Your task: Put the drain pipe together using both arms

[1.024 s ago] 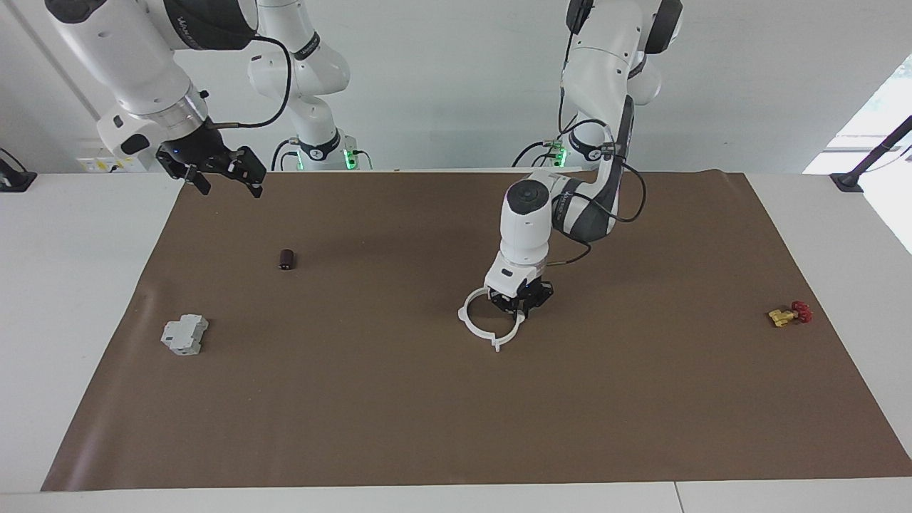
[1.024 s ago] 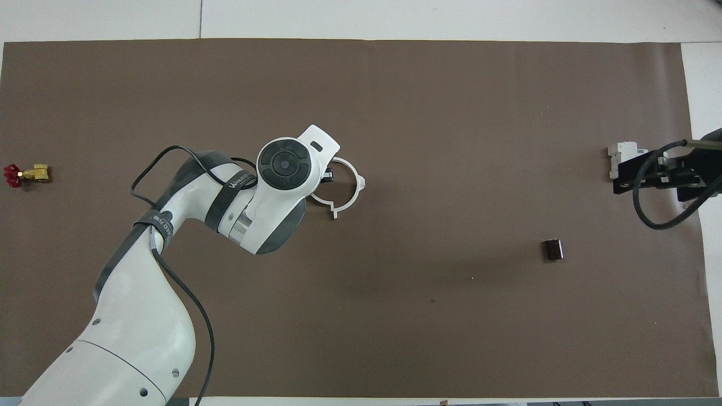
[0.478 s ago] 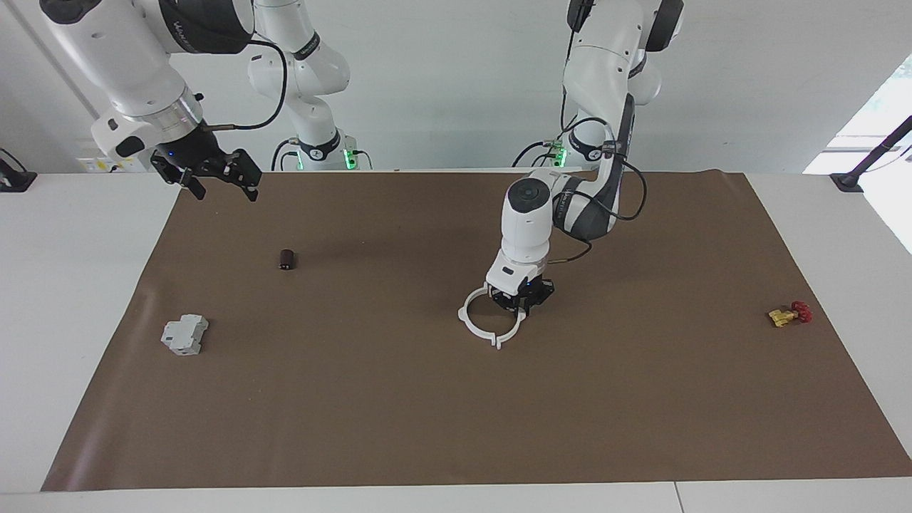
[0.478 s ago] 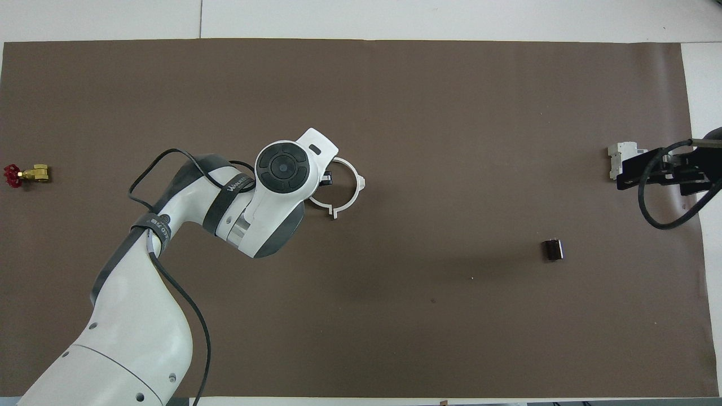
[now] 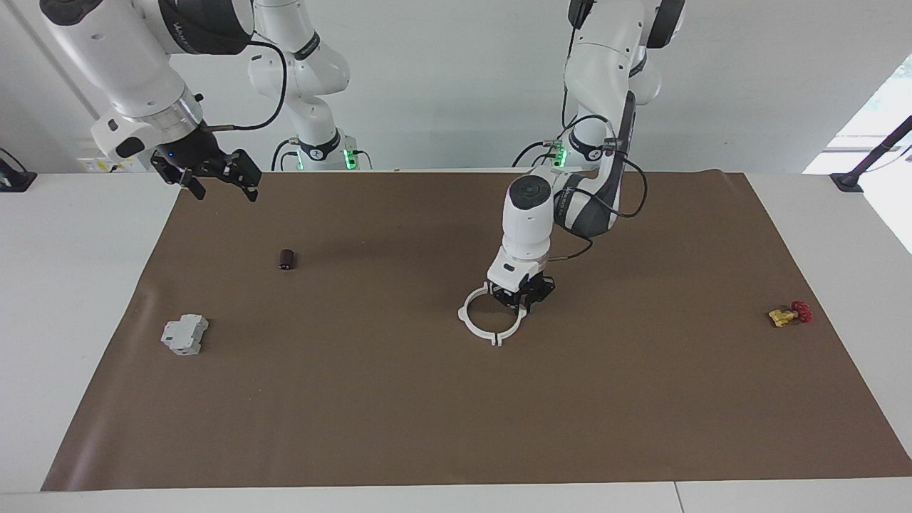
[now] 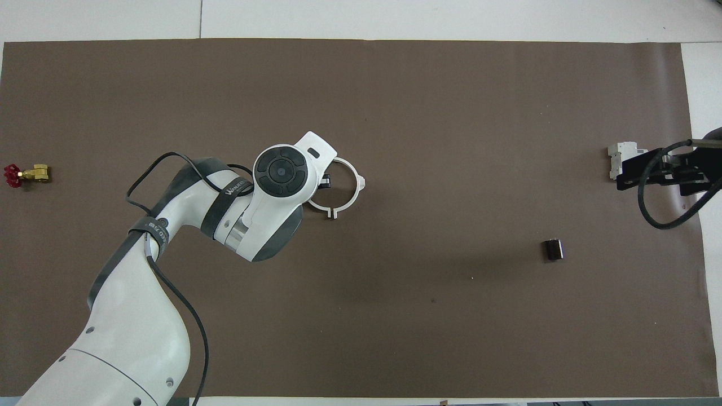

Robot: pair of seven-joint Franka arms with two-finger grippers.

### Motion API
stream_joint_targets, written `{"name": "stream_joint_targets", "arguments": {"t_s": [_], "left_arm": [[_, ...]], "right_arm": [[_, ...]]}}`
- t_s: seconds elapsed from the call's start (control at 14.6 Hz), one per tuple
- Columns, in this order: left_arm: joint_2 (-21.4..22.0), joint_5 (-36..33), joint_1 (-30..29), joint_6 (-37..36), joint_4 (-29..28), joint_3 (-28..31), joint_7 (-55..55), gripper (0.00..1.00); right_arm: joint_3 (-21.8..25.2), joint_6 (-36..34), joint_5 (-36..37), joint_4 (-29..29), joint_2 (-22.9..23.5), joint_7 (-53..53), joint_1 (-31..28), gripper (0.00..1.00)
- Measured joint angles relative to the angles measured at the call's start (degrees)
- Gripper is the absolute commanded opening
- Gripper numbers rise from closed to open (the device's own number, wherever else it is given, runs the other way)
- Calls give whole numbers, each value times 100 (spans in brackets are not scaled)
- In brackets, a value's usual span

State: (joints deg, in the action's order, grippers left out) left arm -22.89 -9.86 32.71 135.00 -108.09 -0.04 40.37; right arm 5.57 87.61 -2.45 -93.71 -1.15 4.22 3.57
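Fingers of my right gripper [image 5: 226, 191] are spread, released, holding nothing. It has pulled back over the desk [image 5: 442, 420] corner by its own base and waits there. Left gripper [image 5: 525, 303] sits low at the drain pipe [image 5: 474, 324] mid-desk; grip can't be told. Ring edged a bit toward me and reads closed — likely near done. Overhead, my wrist hides that contact and the right gripper seems on the grey box [image 6: 619, 153] — facing view shows them well apart.

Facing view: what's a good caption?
Left gripper down at the thin white plastic ring; right gripper waits, raised.
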Motion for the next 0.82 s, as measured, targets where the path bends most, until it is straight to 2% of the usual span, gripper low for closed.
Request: {"name": "stream_joint_targets", "arguments": {"t_s": [0.82], "left_arm": [[89, -27, 1, 324, -209, 6, -44, 0]], "right_arm": [[2, 0, 1, -5, 0, 0, -69, 100]]}}
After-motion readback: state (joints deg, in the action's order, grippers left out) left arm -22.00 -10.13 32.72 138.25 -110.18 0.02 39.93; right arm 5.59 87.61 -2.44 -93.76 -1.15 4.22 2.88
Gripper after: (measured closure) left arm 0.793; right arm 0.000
